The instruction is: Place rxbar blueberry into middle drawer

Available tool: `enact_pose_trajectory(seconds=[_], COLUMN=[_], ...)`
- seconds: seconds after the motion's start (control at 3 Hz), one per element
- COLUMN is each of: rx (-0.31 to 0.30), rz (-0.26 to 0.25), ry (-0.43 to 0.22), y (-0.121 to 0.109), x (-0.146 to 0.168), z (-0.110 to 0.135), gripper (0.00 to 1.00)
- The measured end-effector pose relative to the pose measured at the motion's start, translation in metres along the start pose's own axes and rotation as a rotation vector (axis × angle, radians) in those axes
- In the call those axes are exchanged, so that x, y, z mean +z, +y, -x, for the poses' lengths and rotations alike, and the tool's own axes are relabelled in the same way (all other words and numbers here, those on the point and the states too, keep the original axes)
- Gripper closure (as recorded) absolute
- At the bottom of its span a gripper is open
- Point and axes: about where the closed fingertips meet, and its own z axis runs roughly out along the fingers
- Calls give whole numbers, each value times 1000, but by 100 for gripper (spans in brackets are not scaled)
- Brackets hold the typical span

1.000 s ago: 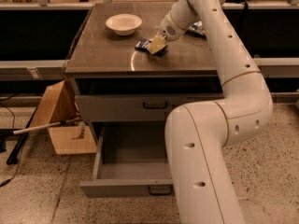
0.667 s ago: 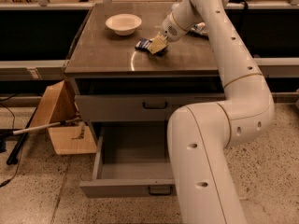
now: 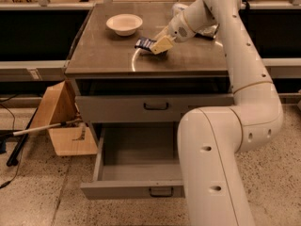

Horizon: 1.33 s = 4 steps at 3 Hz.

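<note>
The rxbar blueberry (image 3: 144, 43), a dark blue flat bar, is held just above the brown countertop (image 3: 113, 55) near its middle. My gripper (image 3: 159, 46) reaches down from the right and sits at the bar's right end, with a tan finger (image 3: 163, 44) over it; it looks shut on the bar. The bar's left end sticks out to the left, low over the top. The middle drawer (image 3: 136, 161) is pulled open below, its grey tray bare, with a small loop handle (image 3: 161, 191) at the front. My arm (image 3: 221, 173) hides its right part.
A white bowl (image 3: 124, 23) stands at the back left of the countertop. A closed grey drawer with a black handle (image 3: 156, 106) is above the open one. A cardboard box (image 3: 61, 121) and a stick (image 3: 42, 128) are on the floor to the left.
The gripper stays at the bar's right end and has hardly moved. The bar looks slightly raised at that end. The drawer has not moved.
</note>
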Motion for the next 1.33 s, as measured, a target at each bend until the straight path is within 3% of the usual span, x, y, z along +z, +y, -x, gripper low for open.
enact_pose_trajectory(seconds=[0.67, 1.0, 1.33], rx=[-229, -315, -350], rz=[122, 131, 85], ry=[-54, -58, -74], y=[35, 41, 33], x=[-18, -32, -50], z=[1, -7, -23], gripper=[100, 100, 100])
